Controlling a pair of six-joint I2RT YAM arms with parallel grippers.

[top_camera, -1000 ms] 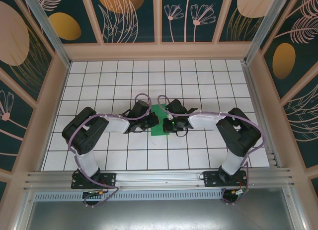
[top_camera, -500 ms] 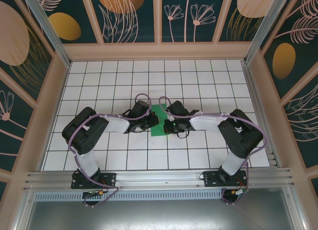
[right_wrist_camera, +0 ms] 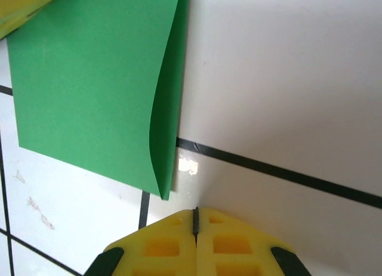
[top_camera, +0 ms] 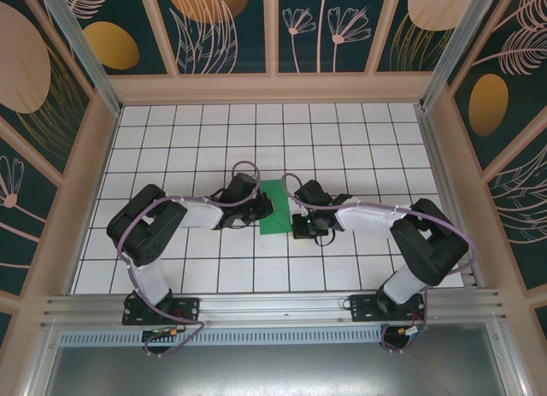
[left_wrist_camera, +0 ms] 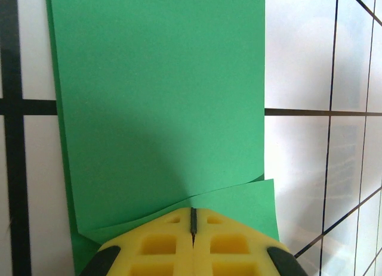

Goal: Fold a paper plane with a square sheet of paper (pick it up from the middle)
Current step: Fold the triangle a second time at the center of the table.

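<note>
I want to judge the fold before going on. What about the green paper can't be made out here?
Top external: the green paper's left side is hidden under the left hand; creases are too small to see.
Left wrist: its far edge is cut off at the top; the near edge runs under the hand's fingers.
Right wrist: its far end is cut off at the top; a yellow finger covers one corner.

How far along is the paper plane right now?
Done: the thin bright-green paper sheet lies folded double, top layer bowing up. In hand: the shut left gripper rests on one edge; the shut right gripper sits off its corner. Left: nose folds and wings.
</note>
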